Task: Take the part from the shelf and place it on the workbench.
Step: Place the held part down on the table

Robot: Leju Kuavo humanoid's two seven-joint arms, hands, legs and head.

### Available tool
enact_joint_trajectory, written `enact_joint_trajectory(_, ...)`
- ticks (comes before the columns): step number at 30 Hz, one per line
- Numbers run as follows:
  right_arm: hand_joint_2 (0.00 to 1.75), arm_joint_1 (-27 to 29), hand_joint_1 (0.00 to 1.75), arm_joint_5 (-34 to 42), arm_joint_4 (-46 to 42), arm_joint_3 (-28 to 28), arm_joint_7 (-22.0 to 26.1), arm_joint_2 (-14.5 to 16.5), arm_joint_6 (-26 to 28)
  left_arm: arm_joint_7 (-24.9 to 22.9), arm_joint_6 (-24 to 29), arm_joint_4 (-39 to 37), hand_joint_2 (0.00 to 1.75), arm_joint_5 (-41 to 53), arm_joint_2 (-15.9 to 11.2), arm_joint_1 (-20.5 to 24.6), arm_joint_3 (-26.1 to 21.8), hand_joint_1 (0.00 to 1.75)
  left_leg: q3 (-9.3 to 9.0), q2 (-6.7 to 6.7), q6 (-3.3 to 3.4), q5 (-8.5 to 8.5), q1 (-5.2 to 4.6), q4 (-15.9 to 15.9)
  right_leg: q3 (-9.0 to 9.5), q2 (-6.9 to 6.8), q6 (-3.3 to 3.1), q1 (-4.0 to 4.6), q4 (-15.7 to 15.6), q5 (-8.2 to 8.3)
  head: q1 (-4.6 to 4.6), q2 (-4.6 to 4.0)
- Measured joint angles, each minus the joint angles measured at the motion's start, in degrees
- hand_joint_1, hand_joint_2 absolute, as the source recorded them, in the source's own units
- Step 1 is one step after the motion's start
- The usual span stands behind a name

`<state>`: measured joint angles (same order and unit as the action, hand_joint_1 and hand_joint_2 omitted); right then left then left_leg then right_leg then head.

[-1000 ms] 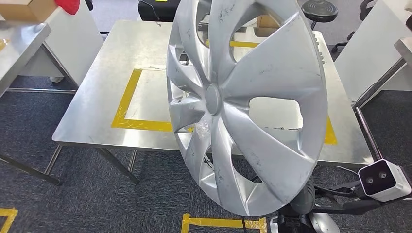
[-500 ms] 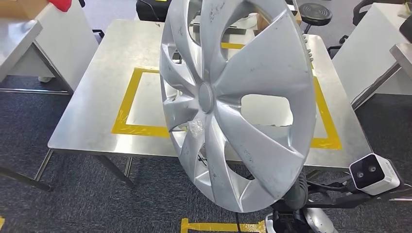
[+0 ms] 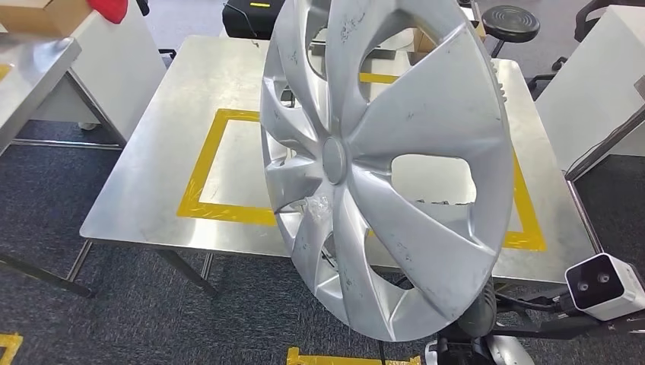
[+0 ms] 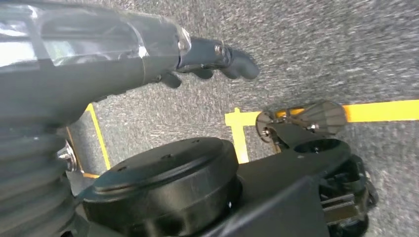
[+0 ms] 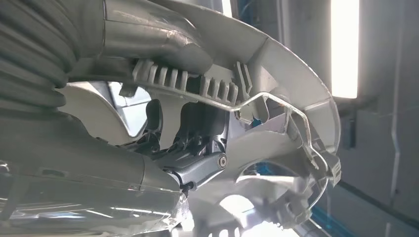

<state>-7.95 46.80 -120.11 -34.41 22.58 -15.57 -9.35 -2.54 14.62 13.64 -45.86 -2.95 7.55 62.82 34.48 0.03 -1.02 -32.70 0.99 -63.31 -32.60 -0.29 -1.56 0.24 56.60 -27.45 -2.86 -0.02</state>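
A large silver hubcap [image 3: 395,152] stands tilted on edge in front of me in the head view, covering much of the steel workbench [image 3: 167,152] behind it. My right hand [image 5: 188,163] grips the hubcap's ribbed back rim [image 5: 276,64] from below, with its dark fingers hooked inside. The hubcap is in the air, apart from the workbench top. A yellow tape square [image 3: 201,171] marks the workbench, partly hidden by the hubcap. My left hand [image 4: 207,54] hangs over the grey carpet and holds nothing, its fingers loosely apart.
White tables flank the workbench at left [image 3: 114,68] and right [image 3: 586,84]. A cardboard box [image 3: 38,15] sits at the far left. A black stool [image 3: 509,19] stands behind the bench. Yellow floor tape [image 3: 342,356] lies on the carpet near my feet.
The whole picture swayed left and then back right, so the camera moved. The hubcap stays in my right hand at about the same height and tilt.
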Motion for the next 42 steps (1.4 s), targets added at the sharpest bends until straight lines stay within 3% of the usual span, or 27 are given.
enact_joint_trajectory(2,1.75,0.0,1.75,0.0,0.0,0.0,0.0,0.0,0.0,0.0,0.0,0.0,1.75,0.0,-0.1,0.0,0.0,0.00,3.66,-0.18,-0.40,-2.50,0.05,-6.4,0.53,-0.07,-0.04,-0.05,-0.2,-0.23,0.76,0.00)
enact_joint_trajectory(4,1.75,0.1,1.75,0.0,0.1,0.0,0.0,0.0,0.0,0.1,0.0,0.0,1.75,0.0,-0.2,0.0,0.0,0.00,6.48,-0.14,-0.77,-2.54,0.09,-10.2,0.92,-0.04,0.01,-0.08,0.0,-0.80,1.33,0.00)
enact_joint_trajectory(5,1.75,0.1,1.75,0.0,0.1,0.0,0.0,0.0,0.0,0.1,0.0,0.0,1.75,0.0,-0.3,0.0,0.0,0.00,6.46,-0.09,-0.88,-0.99,0.09,-9.3,1.22,0.00,0.13,-0.12,0.2,-1.17,1.56,0.00)
enact_joint_trajectory(7,1.75,0.1,1.75,0.0,0.1,0.0,0.0,0.0,0.0,0.0,0.0,0.0,1.75,0.0,-0.4,-0.1,0.0,0.00,4.17,0.12,-0.87,3.24,0.09,-3.3,1.91,0.12,0.63,-0.24,0.7,-2.16,2.15,0.00)
enact_joint_trajectory(8,1.75,0.1,1.75,0.0,0.1,0.0,0.0,0.0,0.0,0.0,0.0,0.0,1.75,0.0,-0.4,-0.1,0.0,0.00,2.91,0.24,-0.74,4.47,0.04,-0.5,2.02,0.18,0.99,-0.20,1.2,-2.67,2.56,0.00)
enact_joint_trajectory(10,1.75,0.1,1.75,0.0,0.1,0.0,0.0,0.0,0.0,0.0,0.0,0.0,1.75,0.0,-0.4,-0.1,0.0,0.00,1.86,0.37,0.01,4.43,-0.14,1.8,1.86,0.26,1.65,-0.08,1.7,-3.26,2.89,0.00)
enact_joint_trajectory(14,1.75,0.0,1.75,0.0,0.1,0.0,0.0,0.0,0.0,0.0,0.0,0.0,1.75,0.0,-0.5,-0.2,0.0,0.00,1.35,0.18,1.43,3.89,-0.03,2.4,1.41,0.26,2.58,-0.21,3.2,-4.68,2.44,0.00)
enact_joint_trajectory(16,1.75,0.0,1.75,0.0,0.1,0.0,0.0,0.0,0.0,0.0,0.0,0.0,1.75,0.0,-0.5,-0.2,0.0,0.00,0.84,0.24,1.98,3.56,0.07,2.5,-1.23,0.28,3.17,-0.33,8.9,-7.41,1.84,0.00)
enact_joint_trajectory(18,1.75,0.1,1.75,0.0,0.1,0.0,0.0,0.0,0.0,0.0,0.0,0.0,1.75,0.0,-0.5,-0.2,0.0,0.00,0.35,0.36,2.23,3.12,0.01,2.4,-5.34,0.27,3.49,-0.47,16.3,-9.83,1.20,0.00)
enact_joint_trajectory(19,1.75,0.1,1.75,0.0,0.1,0.0,0.0,0.0,0.0,0.0,0.0,0.0,1.75,0.0,-0.5,-0.2,0.0,0.00,0.04,0.39,2.25,2.87,-0.02,2.4,-6.67,0.27,3.47,-0.51,18.1,-9.70,0.95,0.00)
enact_joint_trajectory(20,1.75,0.1,1.75,0.0,0.1,0.0,0.0,0.0,0.0,0.0,0.0,0.0,1.75,0.0,-0.5,-0.3,0.0,0.00,-0.35,0.37,2.21,2.61,-0.05,2.4,-7.03,0.28,3.33,-0.52,17.9,-8.39,0.72,0.00)
enact_joint_trajectory(22,1.75,0.1,1.75,0.0,0.1,0.0,0.0,0.0,0.0,0.0,0.0,0.0,1.75,0.0,-0.5,-0.2,0.0,0.00,-1.24,0.27,2.05,2.05,-0.09,2.5,-5.17,0.34,2.62,-0.41,11.8,-3.38,0.19,0.00)
enact_joint_trajectory(24,1.75,0.1,1.75,0.0,0.1,0.0,0.0,0.0,0.0,0.0,0.0,0.0,1.75,0.0,-0.4,-0.1,0.0,0.00,-1.67,0.17,1.85,1.60,-0.22,2.5,-2.70,0.43,1.89,-0.14,5.4,-0.22,-0.05,0.00)
enact_joint_trajectory(25,1.75,0.1,1.75,0.0,0.1,0.0,0.0,0.0,0.0,0.0,0.0,0.0,1.75,0.0,-0.4,-0.1,0.0,0.00,-1.62,0.14,1.80,1.47,-0.28,2.5,-1.97,0.47,2.22,-0.07,3.6,0.01,-0.12,0.01)
enact_joint_trajectory(28,1.75,0.2,1.75,0.0,0.1,0.0,-0.3,-0.1,0.1,0.0,0.0,0.0,1.75,-0.1,-0.4,-0.1,0.0,0.00,-1.67,0.07,1.79,1.40,-0.42,2.7,-1.30,0.53,3.17,-0.16,2.3,-0.83,0.07,0.01)
enact_joint_trajectory(30,1.75,0.3,1.75,0.0,0.1,0.0,-0.5,-0.1,0.4,0.0,0.0,0.0,1.75,-0.1,-0.3,-0.2,0.0,0.00,-1.89,0.01,1.68,1.43,-0.47,3.0,-1.25,0.53,2.78,-0.18,2.3,-0.91,0.32,0.00)
enact_joint_trajectory(36,1.75,1.5,1.75,-1.3,0.0,0.9,0.3,-0.1,2.4,-0.7,-0.1,0.0,1.75,0.3,-0.3,-0.2,0.0,0.00,-2.14,-0.12,1.43,1.49,-0.49,3.5,-1.19,0.48,2.52,-0.20,2.3,-1.09,0.64,0.00)
enact_joint_trajectory(42,1.75,2.6,1.75,-12.5,-1.1,3.4,-1.5,-0.6,14.0,-0.6,0.0,0.0,1.75,0.7,-0.1,-0.2,0.0,0.00,-2.18,-0.24,1.35,1.54,-0.51,3.5,-1.08,0.47,2.47,-0.26,2.3,-1.11,0.63,0.00)
